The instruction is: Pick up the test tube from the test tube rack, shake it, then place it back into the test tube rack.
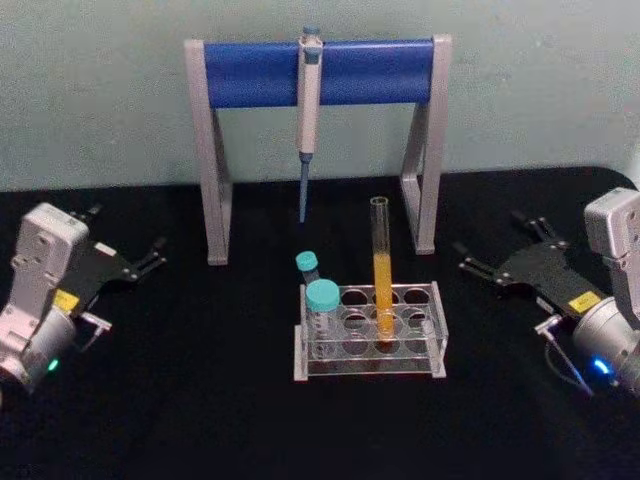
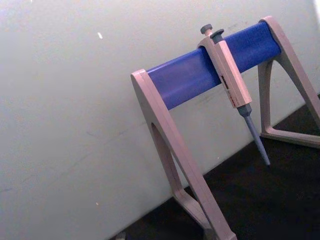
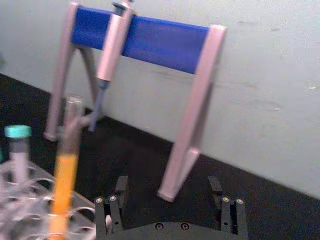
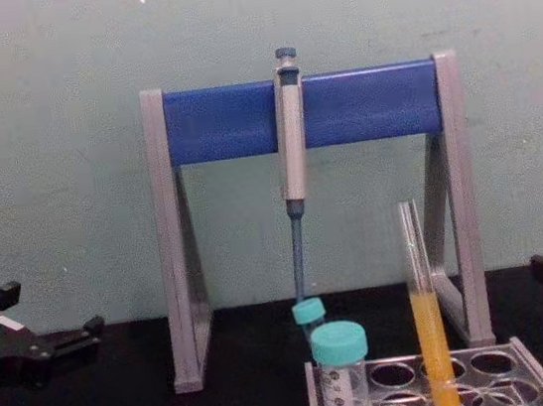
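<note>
The test tube (image 1: 380, 262) is tall, clear and uncapped, with orange-yellow liquid in its lower half. It stands upright in a middle hole of the clear test tube rack (image 1: 368, 368) at the table's centre. The chest view shows the test tube (image 4: 427, 323) in the rack (image 4: 535, 379); the right wrist view shows the test tube (image 3: 65, 175) near its left edge. My right gripper (image 1: 492, 243) is open to the right of the rack, apart from it, its fingers (image 3: 107, 210) spread wide. My left gripper (image 1: 127, 231) sits open at the far left, holding nothing.
Two teal-capped vials (image 1: 322, 297) stand in the rack's left holes. Behind the rack, a grey-and-blue pipette stand (image 1: 370, 70) holds a hanging grey pipette (image 1: 308, 110). Black tabletop lies on both sides of the rack, with a pale wall behind.
</note>
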`<state>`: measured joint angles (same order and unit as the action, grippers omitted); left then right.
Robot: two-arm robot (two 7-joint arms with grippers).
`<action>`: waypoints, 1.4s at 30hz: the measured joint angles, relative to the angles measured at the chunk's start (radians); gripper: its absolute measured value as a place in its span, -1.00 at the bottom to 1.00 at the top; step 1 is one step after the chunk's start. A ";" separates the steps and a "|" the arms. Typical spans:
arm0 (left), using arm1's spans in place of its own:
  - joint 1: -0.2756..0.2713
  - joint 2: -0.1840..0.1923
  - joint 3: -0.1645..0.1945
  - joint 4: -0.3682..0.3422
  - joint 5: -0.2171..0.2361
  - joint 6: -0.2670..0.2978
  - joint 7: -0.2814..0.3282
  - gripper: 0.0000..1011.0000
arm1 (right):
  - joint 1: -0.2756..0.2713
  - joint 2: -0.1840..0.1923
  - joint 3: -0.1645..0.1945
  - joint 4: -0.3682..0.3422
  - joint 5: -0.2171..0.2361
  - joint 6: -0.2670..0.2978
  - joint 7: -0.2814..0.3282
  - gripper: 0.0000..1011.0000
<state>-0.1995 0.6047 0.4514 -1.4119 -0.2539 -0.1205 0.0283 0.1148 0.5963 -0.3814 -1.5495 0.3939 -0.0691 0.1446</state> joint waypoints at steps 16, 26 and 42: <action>0.000 0.000 0.000 0.000 0.000 0.000 0.000 0.98 | -0.021 -0.022 0.006 -0.095 0.101 0.143 0.150 0.98; 0.000 0.000 0.000 0.000 0.000 0.000 0.000 0.98 | 0.021 -0.066 -0.016 -0.071 0.101 0.224 0.200 0.98; 0.000 0.000 0.000 0.000 0.000 0.000 0.000 0.98 | 0.102 -0.150 -0.040 0.025 0.033 0.243 0.218 0.98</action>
<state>-0.1995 0.6047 0.4514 -1.4120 -0.2539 -0.1205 0.0283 0.2166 0.4460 -0.4213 -1.5247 0.4266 0.1743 0.3627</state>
